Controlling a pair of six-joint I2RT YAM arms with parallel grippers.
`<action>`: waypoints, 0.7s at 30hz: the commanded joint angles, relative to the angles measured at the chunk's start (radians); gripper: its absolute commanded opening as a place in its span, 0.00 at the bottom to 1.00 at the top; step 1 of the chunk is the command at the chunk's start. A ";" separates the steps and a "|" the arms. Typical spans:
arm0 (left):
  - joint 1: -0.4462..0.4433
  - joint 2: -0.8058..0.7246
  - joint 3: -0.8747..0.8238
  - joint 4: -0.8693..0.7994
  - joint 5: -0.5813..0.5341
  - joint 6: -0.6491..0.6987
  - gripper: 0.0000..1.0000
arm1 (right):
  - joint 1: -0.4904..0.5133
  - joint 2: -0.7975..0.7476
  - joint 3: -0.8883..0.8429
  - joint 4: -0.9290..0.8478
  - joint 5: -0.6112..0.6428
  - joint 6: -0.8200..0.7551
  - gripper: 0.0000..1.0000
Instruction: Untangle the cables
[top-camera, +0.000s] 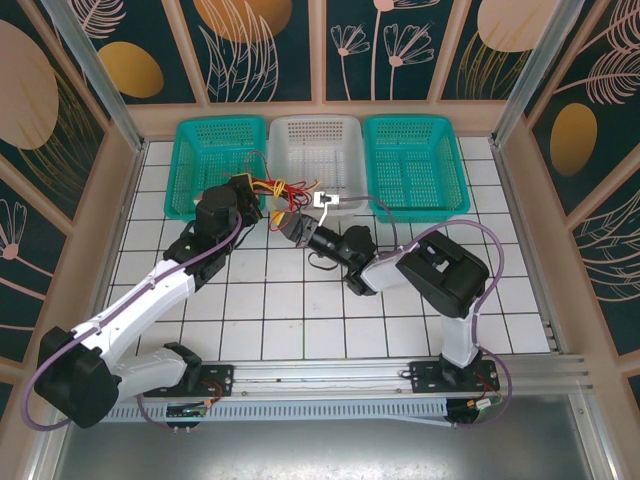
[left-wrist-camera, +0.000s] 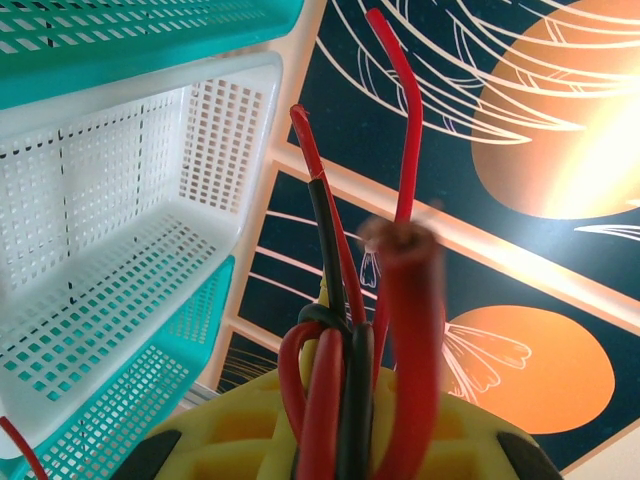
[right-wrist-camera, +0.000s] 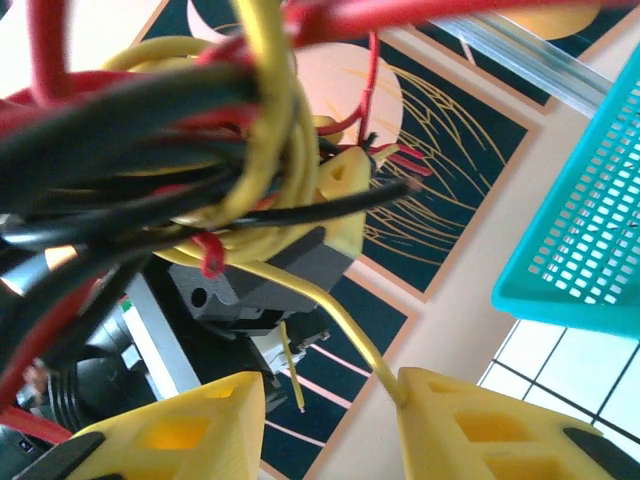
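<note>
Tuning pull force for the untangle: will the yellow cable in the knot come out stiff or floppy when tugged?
Probably semi-stiff: the yellow cable holds smooth loops and a springy arc down toward the right gripper instead of drooping. Likely light, being thin. It may snag rather than slide, since it wraps the black cables tightly.

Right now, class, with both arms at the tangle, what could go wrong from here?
The left gripper is shut on several red and black cables at once, so pulling may tighten the knot instead of freeing a strand. The right gripper is open with only a thin yellow cable beside one finger; closing could miss it or pinch the wrong strand.
</note>
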 joint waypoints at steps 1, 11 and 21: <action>-0.005 -0.011 0.029 0.025 0.000 -0.362 0.00 | -0.003 -0.011 0.045 0.009 -0.028 -0.012 0.36; -0.005 0.003 0.029 0.065 0.003 -0.365 0.00 | 0.007 -0.041 0.027 -0.017 -0.031 -0.037 0.02; -0.005 0.034 0.046 0.122 -0.100 -0.237 0.00 | 0.119 -0.211 -0.132 -0.109 0.082 -0.098 0.00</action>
